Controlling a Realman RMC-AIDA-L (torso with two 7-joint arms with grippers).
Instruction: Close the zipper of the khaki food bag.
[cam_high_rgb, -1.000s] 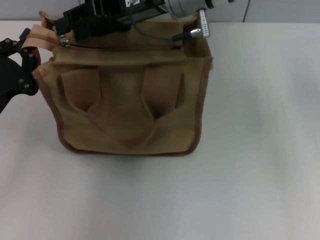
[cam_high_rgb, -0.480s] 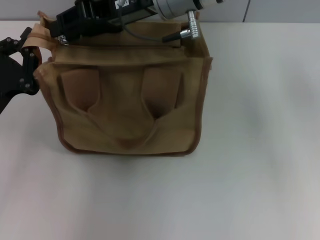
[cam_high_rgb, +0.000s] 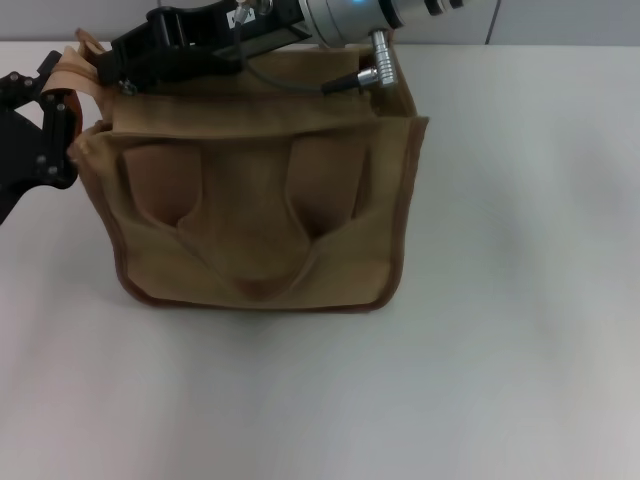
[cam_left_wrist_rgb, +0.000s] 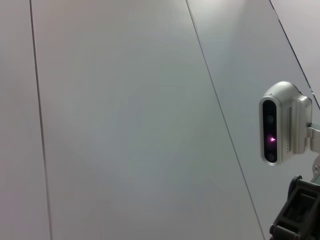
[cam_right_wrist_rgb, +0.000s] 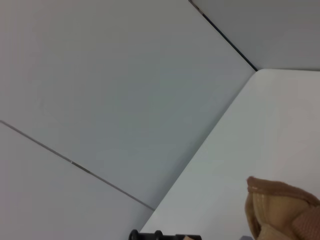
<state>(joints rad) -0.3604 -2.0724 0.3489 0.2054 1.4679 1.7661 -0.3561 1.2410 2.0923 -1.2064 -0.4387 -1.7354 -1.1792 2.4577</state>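
The khaki food bag (cam_high_rgb: 255, 215) stands on the white table, its front face with two handle straps towards me. My right arm reaches across the bag's top. The right gripper (cam_high_rgb: 118, 68) is at the top's left end, part open at the small silver pull tab (cam_high_rgb: 127, 88). The arm hides little of the zipper line. My left gripper (cam_high_rgb: 45, 135) sits against the bag's left side at its upper corner. A corner of the bag shows in the right wrist view (cam_right_wrist_rgb: 282, 210).
The white table (cam_high_rgb: 500, 300) spreads to the right of the bag and in front of it. A grey panelled wall (cam_left_wrist_rgb: 125, 125) stands behind. The left wrist view shows the right arm's wrist camera (cam_left_wrist_rgb: 280, 125).
My right arm has stayed over the bag's top. The zipper line along the top still shows mostly below the arm. The left gripper has not moved.
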